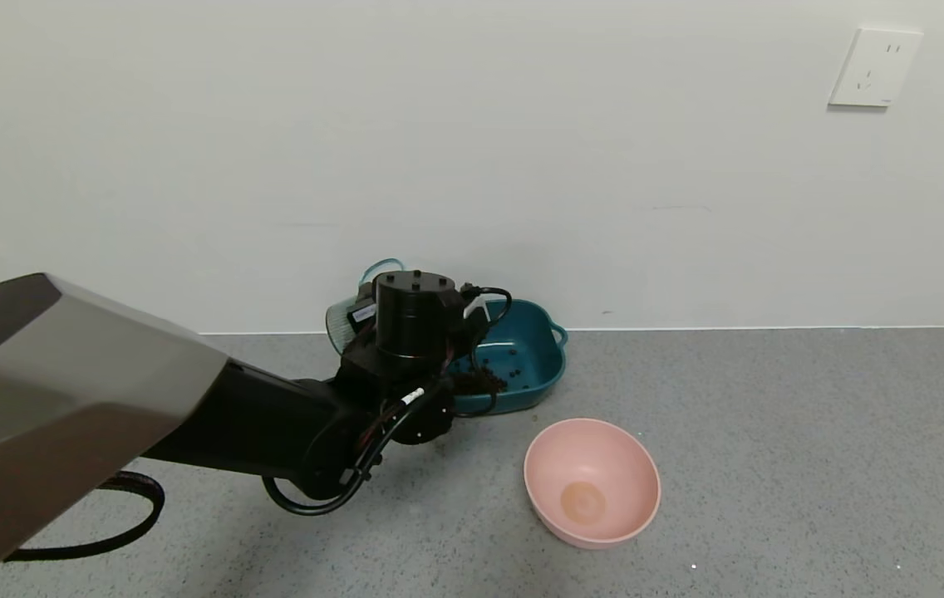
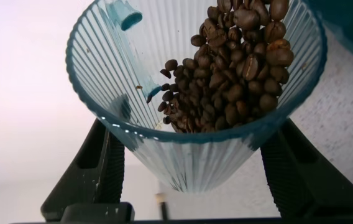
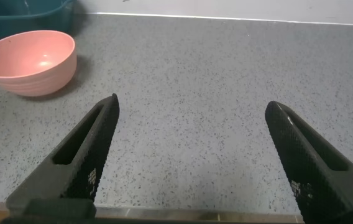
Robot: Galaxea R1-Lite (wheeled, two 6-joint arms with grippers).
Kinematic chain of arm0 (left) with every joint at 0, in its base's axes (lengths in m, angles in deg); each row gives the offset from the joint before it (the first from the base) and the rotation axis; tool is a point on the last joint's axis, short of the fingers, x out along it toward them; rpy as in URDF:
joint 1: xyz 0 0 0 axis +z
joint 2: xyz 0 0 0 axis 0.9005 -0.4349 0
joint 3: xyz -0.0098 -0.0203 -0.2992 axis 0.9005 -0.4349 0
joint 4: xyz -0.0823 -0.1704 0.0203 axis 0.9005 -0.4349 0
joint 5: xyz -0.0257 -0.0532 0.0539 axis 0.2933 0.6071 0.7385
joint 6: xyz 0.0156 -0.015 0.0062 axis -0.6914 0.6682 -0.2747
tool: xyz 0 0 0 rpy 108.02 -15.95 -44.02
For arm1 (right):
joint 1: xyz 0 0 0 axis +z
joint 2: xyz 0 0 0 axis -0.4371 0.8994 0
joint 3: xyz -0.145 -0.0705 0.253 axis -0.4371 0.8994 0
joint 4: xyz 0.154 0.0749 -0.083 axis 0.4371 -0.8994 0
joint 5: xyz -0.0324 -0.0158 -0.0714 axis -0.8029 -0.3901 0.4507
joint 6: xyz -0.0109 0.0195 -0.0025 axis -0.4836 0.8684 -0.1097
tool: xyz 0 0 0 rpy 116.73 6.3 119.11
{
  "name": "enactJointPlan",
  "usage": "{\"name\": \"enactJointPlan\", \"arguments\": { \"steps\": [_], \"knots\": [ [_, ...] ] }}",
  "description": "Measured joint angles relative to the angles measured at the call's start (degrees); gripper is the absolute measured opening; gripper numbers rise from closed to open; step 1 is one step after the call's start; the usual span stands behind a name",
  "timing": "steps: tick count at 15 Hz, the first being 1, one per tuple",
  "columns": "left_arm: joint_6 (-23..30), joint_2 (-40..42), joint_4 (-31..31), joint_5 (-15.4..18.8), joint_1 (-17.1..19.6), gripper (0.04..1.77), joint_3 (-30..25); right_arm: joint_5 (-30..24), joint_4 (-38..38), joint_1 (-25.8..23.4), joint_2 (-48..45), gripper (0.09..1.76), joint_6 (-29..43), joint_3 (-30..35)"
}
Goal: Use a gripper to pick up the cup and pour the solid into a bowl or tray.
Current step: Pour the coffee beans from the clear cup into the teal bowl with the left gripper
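Observation:
My left gripper (image 2: pixel 195 124) is shut on the cup (image 2: pixel 192 158), a ribbed translucent blue tumbler held between its two black fingers (image 2: pixel 99 162). The cup (image 1: pixel 345 320) is tipped on its side over the near-left rim of the dark teal basin (image 1: pixel 540 336) by the wall. Brown beans (image 2: pixel 238 62) have slid to the cup's mouth. A pile of beans (image 1: pixel 484 380) and some scattered ones lie in the basin. In the head view the black wrist (image 1: pixel 414 320) hides the fingers. My right gripper (image 3: pixel 192 104) hangs open over bare speckled table top, with nothing between its fingers.
A round pink bowl (image 1: pixel 592 482) stands empty in front of and to the right of the basin; it also shows in the right wrist view as the pink bowl (image 3: pixel 27 62). The white wall runs right behind the basin, with an outlet (image 1: pixel 875 66) high on the right.

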Motion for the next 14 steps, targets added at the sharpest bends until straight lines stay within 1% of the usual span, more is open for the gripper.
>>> {"name": "enactJointPlan", "arguments": {
  "steps": [3,5,7,9,10,12,14],
  "knots": [
    [10.12,1.49,0.05,1.18,0.07,1.28,-1.01,-0.02,-0.02,0.0,0.0,1.71,0.0,0.0],
    [17.92,2.04,-0.23,4.61,0.57,1.28,-2.34,0.0,0.0,0.0,0.0,1.71,0.0,0.0],
    [24.53,2.8,-0.63,10.42,1.54,1.28,-4.46,0.0,-0.02,0.0,0.0,1.71,-0.02,0.0],
    [30.18,3.96,-0.67,18.05,3.13,1.28,-6.34,0.0,-0.02,0.0,0.0,1.71,0.0,0.0],
    [32.91,4.68,-0.67,21.25,4.16,1.28,-7.19,-0.02,-0.02,0.0,0.0,1.71,-0.02,0.0],
    [39.13,6.45,-0.63,26.16,6.25,1.28,-8.57,0.01,0.0,0.0,0.0,1.71,0.0,0.0],
    [44.13,8.55,-0.56,30.79,8.29,1.28,-9.75,0.0,-0.02,0.0,0.0,1.71,-0.13,0.0]
  ]
}}
